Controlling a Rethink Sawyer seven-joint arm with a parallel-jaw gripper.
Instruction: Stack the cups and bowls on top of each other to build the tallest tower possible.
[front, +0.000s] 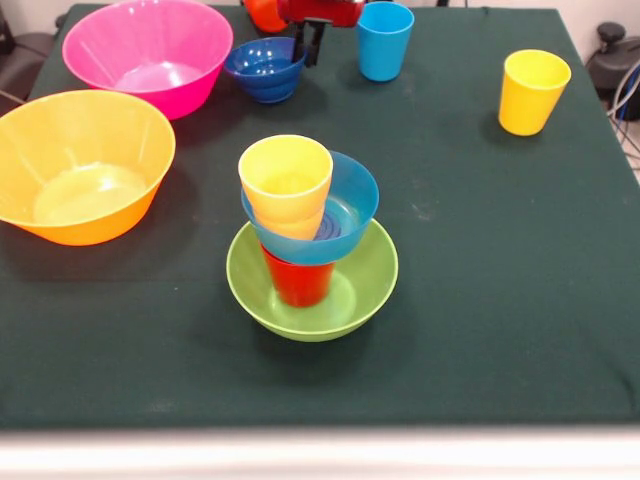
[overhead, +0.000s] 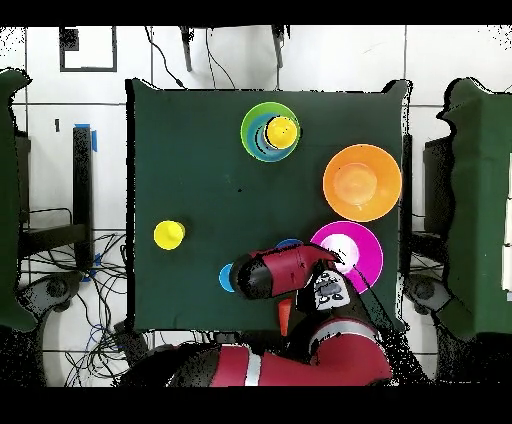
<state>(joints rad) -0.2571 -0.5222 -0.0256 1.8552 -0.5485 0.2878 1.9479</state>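
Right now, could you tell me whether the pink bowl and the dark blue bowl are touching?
Apart. The front view shows a strip of dark table cloth between the pink bowl and the dark blue bowl.

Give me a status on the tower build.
Done: the tower stands four high: green bowl, red cup, light blue bowl, yellow cup.
In hand: the dark blue bowl.
Left: pink bowl, orange bowl, blue cup, second yellow cup.
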